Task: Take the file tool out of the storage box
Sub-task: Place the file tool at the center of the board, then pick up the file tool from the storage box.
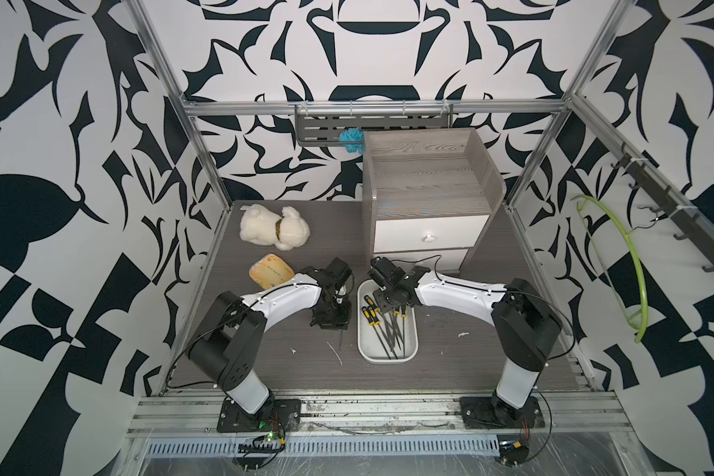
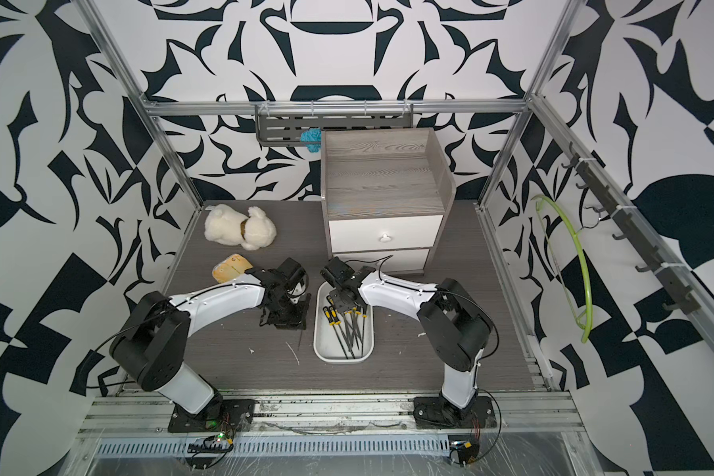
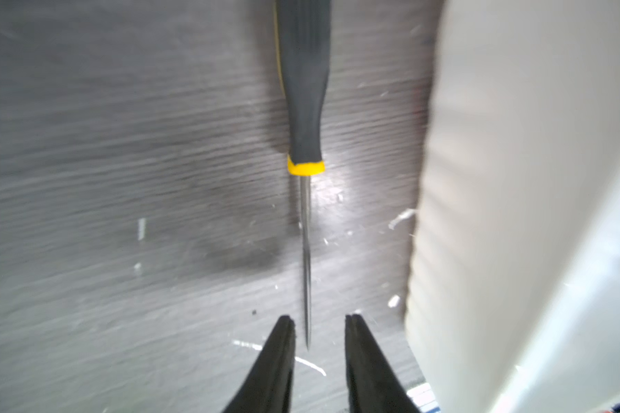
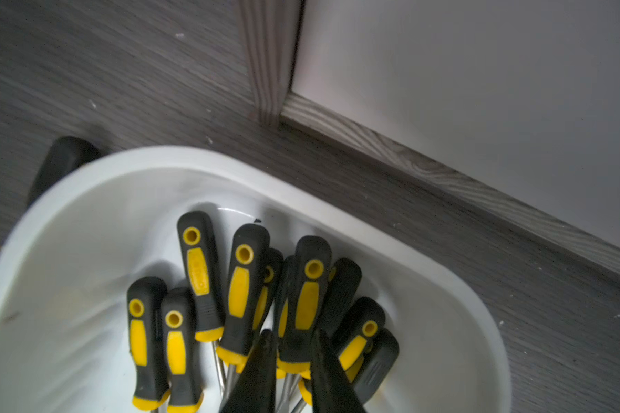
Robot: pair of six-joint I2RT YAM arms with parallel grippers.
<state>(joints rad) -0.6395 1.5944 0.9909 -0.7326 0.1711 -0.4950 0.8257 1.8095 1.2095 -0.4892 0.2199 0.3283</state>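
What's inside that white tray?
A heap of files with black-and-yellow handles, shafts crossing, lies in the storage box. The right gripper covers some handles, so their number is unclear.

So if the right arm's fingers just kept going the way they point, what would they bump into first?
Most likely a black-and-yellow file handle in the storage box: the right arm's fingers point into the pile, one on either side of it. Depth is unclear; they may already touch.
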